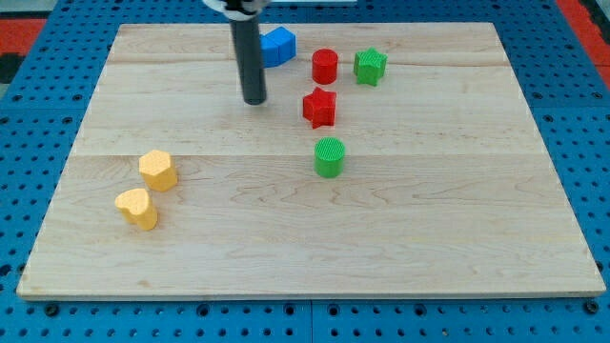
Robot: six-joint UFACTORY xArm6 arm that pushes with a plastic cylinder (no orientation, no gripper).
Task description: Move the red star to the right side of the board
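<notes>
The wooden surface [315,238] lies on a blue perforated base [38,57] and carries eight small blocks. The arm carries no gripper, only a dark rod, so there is nothing clenched or released; the rod holds nothing. My tip [254,100] stands on the surface in the upper middle part of the view, a little to the view's left of the centre.

The red star [320,107] is the task's thing. It lies at about 3 o'clock from my tip, near it but apart, with bare wood between them. It sits close to the middle of the surface in width, in the upper half, not on the view's right side.

The red cylinder [325,66] stands at 12 o'clock from the red star, near but not touching. The green star-like block [370,66] is at about 1 to 2 o'clock from the red star, just beside the red cylinder at its 3 o'clock. The green cylinder [330,157] stands at 6 o'clock from the red star, with a small gap between them.

Two blue blocks lie at about 1 o'clock from my tip, one partly behind the rod, so its shape is not fully clear.

Two yellow blocks are well apart from the others, at about 8 o'clock from my tip. The upper yellow block [157,170] looks like a hexagon and the lower yellow block [138,208] like a heart; they stand just beside each other.
</notes>
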